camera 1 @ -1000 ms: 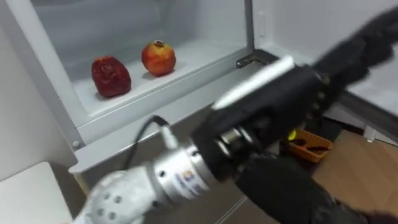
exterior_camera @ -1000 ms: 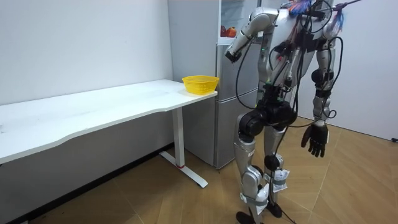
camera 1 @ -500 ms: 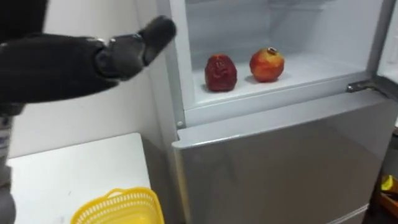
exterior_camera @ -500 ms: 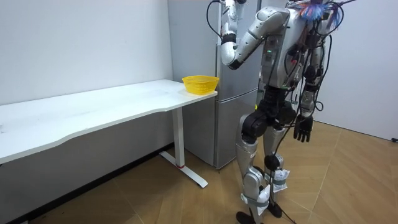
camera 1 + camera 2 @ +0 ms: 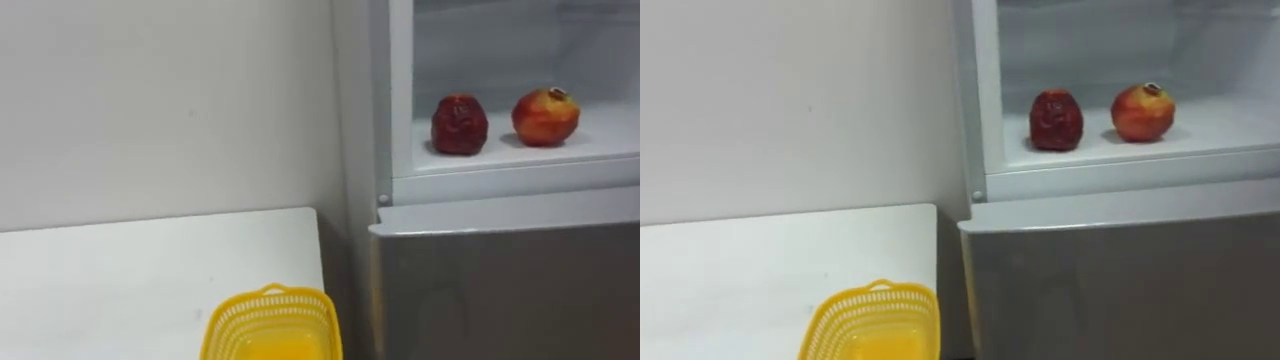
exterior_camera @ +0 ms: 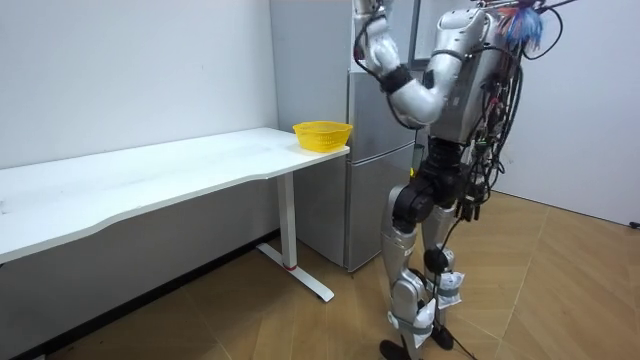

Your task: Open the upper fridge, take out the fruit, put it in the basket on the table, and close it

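The robot stands facing the fridge with its left arm raised. The left hand is clear of the upper compartment, but its fingers cannot be made out. The right hand hangs by the hip, its fingers likewise unclear. A dark red fruit and a pomegranate sit side by side on the upper shelf.

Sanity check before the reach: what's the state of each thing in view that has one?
upper fridge compartment: open, inside visible.
lower fridge door: shut.
dark red fruit: resting on the upper shelf, no hand on it.
pomegranate: on the same shelf, crown up, apart from the dark red fruit.
yellow basket: upright on the white table, at its end by the fridge.
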You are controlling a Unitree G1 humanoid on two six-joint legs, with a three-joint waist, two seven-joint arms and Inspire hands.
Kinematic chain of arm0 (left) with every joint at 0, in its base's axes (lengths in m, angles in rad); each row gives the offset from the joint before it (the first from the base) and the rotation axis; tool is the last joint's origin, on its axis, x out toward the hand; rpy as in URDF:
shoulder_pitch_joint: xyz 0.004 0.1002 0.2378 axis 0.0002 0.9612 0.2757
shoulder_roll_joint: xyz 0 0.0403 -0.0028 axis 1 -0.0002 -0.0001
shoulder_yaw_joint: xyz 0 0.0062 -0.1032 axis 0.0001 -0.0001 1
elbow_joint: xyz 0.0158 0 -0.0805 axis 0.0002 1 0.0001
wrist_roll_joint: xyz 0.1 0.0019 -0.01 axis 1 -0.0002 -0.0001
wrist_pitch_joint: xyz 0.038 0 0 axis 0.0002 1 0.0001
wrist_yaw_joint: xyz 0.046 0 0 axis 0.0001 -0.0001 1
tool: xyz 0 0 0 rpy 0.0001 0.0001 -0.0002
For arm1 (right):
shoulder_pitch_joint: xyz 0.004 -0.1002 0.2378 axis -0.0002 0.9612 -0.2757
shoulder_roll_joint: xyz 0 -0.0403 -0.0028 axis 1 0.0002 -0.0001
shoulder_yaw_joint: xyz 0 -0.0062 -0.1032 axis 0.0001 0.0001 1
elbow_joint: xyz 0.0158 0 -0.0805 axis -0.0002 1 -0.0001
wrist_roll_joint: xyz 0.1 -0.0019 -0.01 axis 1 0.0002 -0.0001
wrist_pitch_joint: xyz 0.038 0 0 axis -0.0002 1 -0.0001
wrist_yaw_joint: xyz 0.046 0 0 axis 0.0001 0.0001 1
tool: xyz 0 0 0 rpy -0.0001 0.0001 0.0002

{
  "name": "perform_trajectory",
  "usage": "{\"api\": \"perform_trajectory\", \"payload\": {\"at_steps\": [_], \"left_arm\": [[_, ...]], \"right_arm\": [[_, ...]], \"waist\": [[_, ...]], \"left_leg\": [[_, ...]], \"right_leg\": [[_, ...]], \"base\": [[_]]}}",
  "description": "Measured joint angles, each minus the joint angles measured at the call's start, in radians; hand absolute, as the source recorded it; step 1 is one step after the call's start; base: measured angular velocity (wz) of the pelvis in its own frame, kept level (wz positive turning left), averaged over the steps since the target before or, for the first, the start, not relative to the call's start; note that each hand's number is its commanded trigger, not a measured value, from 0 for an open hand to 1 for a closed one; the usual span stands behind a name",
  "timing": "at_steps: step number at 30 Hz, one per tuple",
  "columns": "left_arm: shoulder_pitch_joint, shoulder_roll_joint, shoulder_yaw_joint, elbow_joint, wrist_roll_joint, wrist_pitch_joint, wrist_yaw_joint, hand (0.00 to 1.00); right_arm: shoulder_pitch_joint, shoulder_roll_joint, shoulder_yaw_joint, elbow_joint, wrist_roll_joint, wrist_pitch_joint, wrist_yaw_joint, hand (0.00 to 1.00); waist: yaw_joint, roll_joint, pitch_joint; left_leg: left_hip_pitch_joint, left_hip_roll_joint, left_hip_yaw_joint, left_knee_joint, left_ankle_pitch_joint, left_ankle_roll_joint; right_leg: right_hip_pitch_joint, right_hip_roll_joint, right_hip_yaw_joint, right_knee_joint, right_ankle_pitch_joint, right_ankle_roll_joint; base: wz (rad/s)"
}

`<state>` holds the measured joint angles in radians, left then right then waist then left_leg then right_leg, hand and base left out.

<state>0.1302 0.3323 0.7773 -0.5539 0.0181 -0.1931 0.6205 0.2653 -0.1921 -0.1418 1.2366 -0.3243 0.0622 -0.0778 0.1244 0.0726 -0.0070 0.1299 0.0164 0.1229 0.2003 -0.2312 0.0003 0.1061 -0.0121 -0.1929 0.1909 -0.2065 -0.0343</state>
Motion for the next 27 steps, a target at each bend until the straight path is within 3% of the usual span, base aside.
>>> {"api": "perform_trajectory", "payload": {"at_steps": [3,5,6,7,8,9,11,12,15,18,19,21,27], "left_arm": [[0.123,-0.060,-0.033,0.139,-0.089,0.016,-0.002,0.00],[0.210,-0.116,-0.132,0.342,-0.174,0.069,-0.018,0.00],[0.227,-0.129,-0.159,0.400,-0.191,0.080,-0.026,0.00],[0.258,-0.151,-0.215,0.534,-0.230,0.099,-0.047,0.00],[0.272,-0.175,-0.259,0.636,-0.264,0.130,-0.065,0.00],[0.279,-0.192,-0.302,0.746,-0.278,0.140,-0.087,0.00],[0.277,-0.199,-0.360,0.918,-0.292,0.157,-0.127,0.00],[0.270,-0.200,-0.393,1.030,-0.292,0.174,-0.159,0.00],[0.260,-0.204,-0.435,1.244,-0.293,0.206,-0.231,0.00],[0.255,-0.202,-0.450,1.354,-0.291,0.218,-0.270,0.00],[0.251,-0.199,-0.474,1.409,-0.289,0.222,-0.291,0.00],[0.230,-0.200,-0.510,1.496,-0.289,0.244,-0.340,0.00],[0.206,-0.202,-0.544,1.544,-0.157,0.286,-0.448,0.00]], "right_arm": [[-0.017,0.000,0.002,-0.002,-0.007,0.010,0.003,0.00],[-0.026,0.004,0.008,-0.006,0.000,0.029,0.008,0.00],[-0.028,0.004,0.012,-0.007,0.001,0.036,0.012,0.00],[-0.034,0.004,0.012,-0.008,-0.002,0.049,0.025,0.00],[-0.042,0.009,0.012,-0.010,-0.006,0.050,0.034,0.00],[-0.040,0.014,0.012,-0.009,-0.004,0.051,0.038,0.00],[-0.049,0.018,0.010,-0.015,-0.008,0.062,0.043,0.00],[-0.050,0.017,0.003,-0.023,-0.025,0.065,0.052,0.00],[-0.049,0.001,-0.006,-0.032,-0.037,0.071,0.071,0.00],[-0.050,0.001,-0.004,-0.033,-0.039,0.071,0.072,0.00],[-0.055,0.001,0.004,-0.031,-0.043,0.072,0.071,0.00],[-0.057,0.003,0.037,-0.031,-0.044,0.072,0.077,0.00],[-0.057,0.007,0.039,-0.031,-0.049,0.078,0.095,0.00]], "waist": [[-0.012,-0.002,-0.0015],[-0.014,-0.007,-0.0039],[-0.013,-0.010,-0.0044],[-0.016,-0.016,-0.0046],[-0.023,-0.024,0.0000],[-0.015,-0.043,0.0010],[-0.015,-0.058,-0.0037],[-0.021,-0.067,-0.0014],[-0.028,-0.070,-0.0009],[-0.032,-0.063,-0.0006],[-0.040,-0.062,0.0041],[-0.047,-0.045,0.0049],[-0.076,-0.045,0.0041]], "left_leg": [[-0.007,-0.011,-0.021,0.003,0.004,0.006],[-0.016,-0.015,-0.042,0.004,0.005,0.009],[-0.015,-0.015,-0.043,0.003,0.006,0.009],[-0.015,-0.014,-0.045,0.004,0.006,0.009],[-0.018,-0.014,-0.049,0.004,0.006,0.009],[-0.018,-0.014,-0.049,0.003,0.006,0.009],[-0.020,-0.013,-0.049,0.003,0.004,0.010],[-0.027,-0.012,-0.056,0.003,0.002,0.013],[-0.018,-0.012,-0.060,-0.005,-0.002,0.018],[-0.015,-0.013,-0.057,-0.013,-0.003,0.020],[-0.016,-0.014,-0.056,-0.015,-0.003,0.020],[-0.014,-0.014,-0.051,-0.016,-0.003,0.020],[-0.014,-0.012,-0.043,-0.013,-0.003,0.019]], "right_leg": [[-0.005,-0.008,-0.004,0.017,-0.014,0.006],[-0.006,-0.014,-0.023,0.017,-0.015,0.007],[-0.006,-0.016,-0.027,0.019,-0.015,0.007],[-0.003,-0.017,-0.031,0.018,-0.015,0.007],[-0.001,-0.018,-0.037,0.015,-0.015,0.007],[-0.001,-0.017,-0.038,0.014,-0.016,0.007],[0.000,-0.017,-0.043,0.013,-0.016,0.007],[0.003,-0.017,-0.051,0.009,-0.015,0.007],[0.015,-0.018,-0.053,-0.005,-0.010,0.012],[0.015,-0.020,-0.051,-0.004,-0.011,0.014],[0.014,-0.020,-0.052,-0.005,-0.011,0.014],[0.015,-0.020,-0.051,-0.005,-0.011,0.016],[0.011,-0.017,-0.039,-0.004,-0.013,0.015]], "base": [[0.25],[0.23],[0.13],[0.08],[0.07],[0.06],[0.03],[0.11],[0.06],[0.00],[0.00],[0.00],[-0.01]]}}
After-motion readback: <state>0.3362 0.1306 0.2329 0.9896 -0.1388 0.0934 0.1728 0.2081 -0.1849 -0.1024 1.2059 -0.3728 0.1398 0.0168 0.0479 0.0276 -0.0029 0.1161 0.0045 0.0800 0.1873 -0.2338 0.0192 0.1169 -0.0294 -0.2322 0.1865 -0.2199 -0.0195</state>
